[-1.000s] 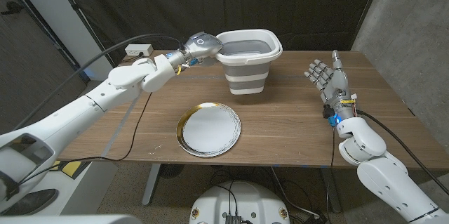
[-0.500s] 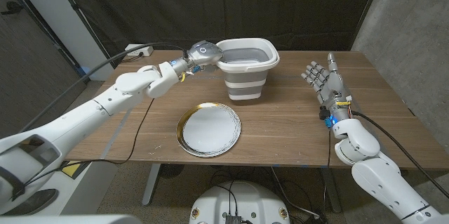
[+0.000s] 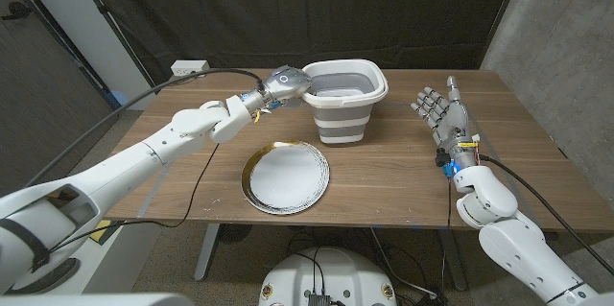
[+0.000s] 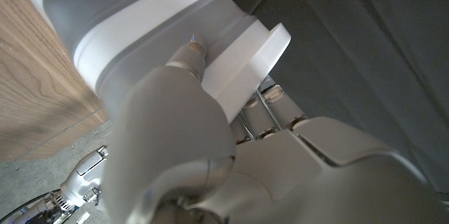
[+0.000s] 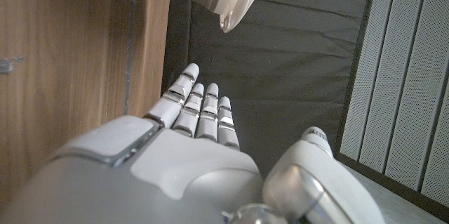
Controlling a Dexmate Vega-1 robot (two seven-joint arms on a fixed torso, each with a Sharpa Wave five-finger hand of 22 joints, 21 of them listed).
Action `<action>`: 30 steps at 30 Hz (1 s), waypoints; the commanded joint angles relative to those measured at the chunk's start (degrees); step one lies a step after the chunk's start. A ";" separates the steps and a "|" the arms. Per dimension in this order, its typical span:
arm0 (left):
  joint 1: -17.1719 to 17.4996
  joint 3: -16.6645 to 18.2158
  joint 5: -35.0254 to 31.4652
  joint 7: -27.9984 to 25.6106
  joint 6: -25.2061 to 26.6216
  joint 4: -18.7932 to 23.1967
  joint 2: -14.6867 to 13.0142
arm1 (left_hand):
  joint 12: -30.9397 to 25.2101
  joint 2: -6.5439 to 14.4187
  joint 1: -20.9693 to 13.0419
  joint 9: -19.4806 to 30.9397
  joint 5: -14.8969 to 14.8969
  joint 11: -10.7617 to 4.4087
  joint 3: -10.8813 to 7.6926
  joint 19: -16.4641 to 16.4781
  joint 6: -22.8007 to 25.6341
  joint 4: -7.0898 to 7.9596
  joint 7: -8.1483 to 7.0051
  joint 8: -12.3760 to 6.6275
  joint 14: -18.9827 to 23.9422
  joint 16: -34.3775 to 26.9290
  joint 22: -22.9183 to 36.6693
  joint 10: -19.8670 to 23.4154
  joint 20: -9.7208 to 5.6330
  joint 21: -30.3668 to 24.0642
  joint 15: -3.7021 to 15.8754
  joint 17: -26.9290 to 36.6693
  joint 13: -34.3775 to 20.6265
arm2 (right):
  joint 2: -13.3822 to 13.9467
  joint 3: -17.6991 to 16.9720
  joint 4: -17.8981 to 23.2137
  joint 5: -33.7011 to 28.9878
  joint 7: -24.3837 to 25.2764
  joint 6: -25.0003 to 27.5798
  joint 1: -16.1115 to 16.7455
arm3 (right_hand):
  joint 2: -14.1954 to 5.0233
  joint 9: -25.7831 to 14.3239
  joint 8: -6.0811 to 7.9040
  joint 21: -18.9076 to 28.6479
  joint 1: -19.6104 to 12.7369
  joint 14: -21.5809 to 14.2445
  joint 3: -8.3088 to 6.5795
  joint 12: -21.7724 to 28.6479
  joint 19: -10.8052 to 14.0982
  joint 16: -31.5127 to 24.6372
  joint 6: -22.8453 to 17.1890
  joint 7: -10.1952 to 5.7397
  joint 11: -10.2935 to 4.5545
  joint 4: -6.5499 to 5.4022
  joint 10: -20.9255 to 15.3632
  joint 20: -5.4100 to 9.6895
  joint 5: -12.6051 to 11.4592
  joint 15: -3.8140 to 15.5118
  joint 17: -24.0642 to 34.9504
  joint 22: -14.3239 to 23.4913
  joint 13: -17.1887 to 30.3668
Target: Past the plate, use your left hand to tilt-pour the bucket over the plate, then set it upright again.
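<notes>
The bucket [image 3: 344,100] is gripped at its white rim by the left hand [image 3: 286,82], on the side toward the robot's left. In the left wrist view a fingertip [image 4: 188,55] is pressed against the grey wall just under the rim, while other fingers are hooked over the rim [image 4: 245,69]. The bucket is seen upright on the wooden table [image 3: 403,167], beyond the plate [image 3: 285,176] and apart from it. The right hand [image 3: 445,117] is held near the table's right side, fingers extended and slightly apart, with nothing in it.
</notes>
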State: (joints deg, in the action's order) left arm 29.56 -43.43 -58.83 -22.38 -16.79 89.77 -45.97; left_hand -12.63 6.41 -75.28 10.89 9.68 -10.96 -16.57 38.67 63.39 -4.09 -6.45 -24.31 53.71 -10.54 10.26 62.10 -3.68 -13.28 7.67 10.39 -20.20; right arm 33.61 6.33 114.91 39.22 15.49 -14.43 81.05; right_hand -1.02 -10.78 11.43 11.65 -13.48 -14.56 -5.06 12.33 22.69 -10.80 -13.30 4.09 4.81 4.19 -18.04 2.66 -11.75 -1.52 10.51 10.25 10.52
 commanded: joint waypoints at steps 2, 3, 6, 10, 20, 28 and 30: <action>-0.57 -1.71 -0.21 -4.10 -0.58 -1.98 0.52 | 0.62 0.04 0.58 0.21 0.37 -0.16 -2.72 -0.16 -1.34 2.01 -0.31 0.61 -0.43 0.07 0.16 -0.66 -5.67 0.33 5.26 0.13 0.09 | 0.21 -0.29 0.50 0.32 0.46 -0.61 1.64 | -0.51 -0.13 -0.13 -0.11 0.03 -0.49 0.27 -0.10 0.36 0.06 -0.31 -0.09 -0.16 -0.10 -0.38 0.64 -0.37 0.04 0.13 0.30 0.18; -0.55 -1.68 -0.30 -3.86 -0.39 -1.66 0.33 | 0.83 0.00 0.57 0.21 0.36 -0.12 -2.77 -0.29 -1.64 1.95 -0.26 0.75 -0.67 0.14 0.17 -1.07 -5.59 0.38 5.28 0.11 0.18 | 0.21 -0.34 0.57 0.36 0.49 -0.64 1.77 | -0.51 -0.13 -0.13 -0.11 0.03 -0.50 0.28 -0.11 0.36 0.05 -0.31 -0.10 -0.14 -0.09 -0.36 0.64 -0.37 0.06 0.13 0.30 0.18; -0.36 -1.50 -0.56 -2.83 0.44 -0.54 -0.23 | 1.12 0.04 0.75 0.22 0.34 -0.18 -2.89 -0.69 -2.98 1.98 -0.33 1.35 -1.24 0.23 0.19 -1.91 -5.33 0.54 5.16 0.12 0.28 | 0.22 -0.48 0.68 0.39 0.43 -0.88 2.10 | -0.52 -0.13 -0.12 -0.11 0.03 -0.54 0.29 -0.10 0.35 0.04 -0.33 -0.07 -0.13 -0.09 -0.38 0.62 -0.37 0.01 0.14 0.30 0.18; -0.04 -1.14 -1.79 -0.38 2.29 1.85 -1.27 | 1.34 -0.11 1.44 0.30 0.57 -0.31 -3.04 -2.04 -3.83 2.14 -1.17 1.76 -2.54 0.30 0.21 -3.69 -4.10 0.99 5.05 0.13 0.23 | 0.20 -0.57 0.67 0.60 0.32 -0.97 2.31 | -0.53 -0.13 -0.12 -0.12 0.03 -0.54 0.31 -0.11 0.34 0.04 -0.35 -0.06 -0.11 -0.09 -0.38 0.62 -0.37 0.00 0.14 0.30 0.18; -0.17 -0.40 -3.32 3.54 3.87 5.13 -2.38 | 1.63 -1.56 4.76 0.30 0.55 -0.43 -2.22 -3.98 -4.28 3.56 -1.60 1.95 -4.73 0.36 0.24 -4.98 -3.50 1.42 4.64 0.10 0.97 | -0.03 -0.53 0.16 0.91 -0.30 -1.66 2.53 | -0.57 -0.13 -0.14 -0.11 0.04 -0.54 0.36 -0.11 0.34 0.04 -0.31 -0.09 -0.20 -0.09 -0.39 0.63 -0.37 -0.05 0.14 0.30 0.18; -0.90 -0.77 -2.90 7.48 3.64 4.99 -1.78 | 2.02 -2.99 7.97 0.49 0.46 -0.37 -1.14 -5.31 -6.80 4.96 -1.25 2.88 -7.01 0.29 0.23 -8.03 -3.04 1.56 4.30 0.15 1.62 | -0.20 -0.47 -0.24 1.08 -0.42 -2.04 2.75 | -0.61 -0.13 -0.14 -0.10 0.03 -0.50 0.39 -0.10 0.37 0.05 -0.32 -0.05 -0.17 -0.08 -0.42 0.66 -0.37 -0.05 0.14 0.30 0.18; -1.08 -0.84 -2.96 8.41 3.71 5.09 -1.70 | 2.02 -3.44 9.09 0.56 0.64 -0.36 -0.71 -5.78 -7.76 5.47 -1.20 3.24 -8.13 0.29 0.22 -9.03 -2.80 1.59 4.32 0.17 1.78 | -0.23 -0.51 -0.22 1.09 -0.40 -2.13 2.83 | -0.63 -0.13 -0.13 -0.10 0.02 -0.50 0.40 -0.10 0.37 0.05 -0.33 -0.07 -0.14 -0.08 -0.41 0.63 -0.37 -0.03 0.14 0.30 0.18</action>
State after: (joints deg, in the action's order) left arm 29.27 -44.20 -61.67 -18.70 -13.53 93.89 -47.80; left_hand -10.79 3.53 -67.26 11.16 10.18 -11.38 -17.57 33.39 56.45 0.77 -7.68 -21.58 46.52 -10.54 10.26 54.02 -3.18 -11.84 5.67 10.41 -18.51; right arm 33.62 5.81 115.09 40.10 15.35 -16.05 83.49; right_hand -1.02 -10.78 11.43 11.65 -13.48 -14.56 -4.82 12.33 22.69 -10.80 -13.29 4.09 4.80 3.95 -18.04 2.65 -11.75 -1.52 10.51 10.25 10.52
